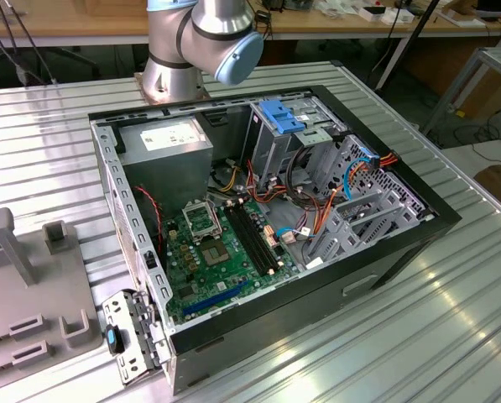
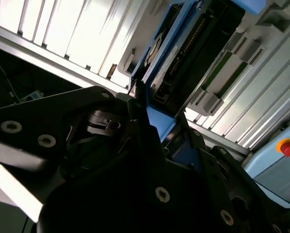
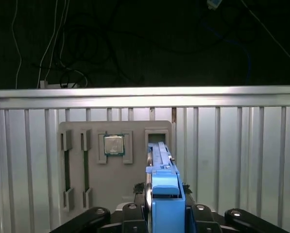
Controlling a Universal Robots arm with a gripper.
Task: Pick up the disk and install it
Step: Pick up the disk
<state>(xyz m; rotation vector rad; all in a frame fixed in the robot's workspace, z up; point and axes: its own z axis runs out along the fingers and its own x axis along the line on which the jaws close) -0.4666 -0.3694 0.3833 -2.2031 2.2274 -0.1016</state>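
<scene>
Your gripper (image 3: 165,216) looks clamped on the disk (image 3: 163,191), which sits on edge between the jaws. Its long axis runs straight out ahead of them, and its far end points at the tray (image 3: 81,170) slot (image 3: 157,137) beyond.

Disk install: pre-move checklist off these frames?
1. Disk gripped: ok. The disk sits edge-on between the end effector's fingers.
2. Disk clear of the fixture tray: cannot tell. Its far end overlaps the tray's slot in the first wrist view.
3. Computer case open: ok. The interior is exposed.
4. Drive cage free: cannot tell. A blue bracket sits atop it.
5. Cables out of the way: not ok. Loose bundles lie beside the cage.
</scene>
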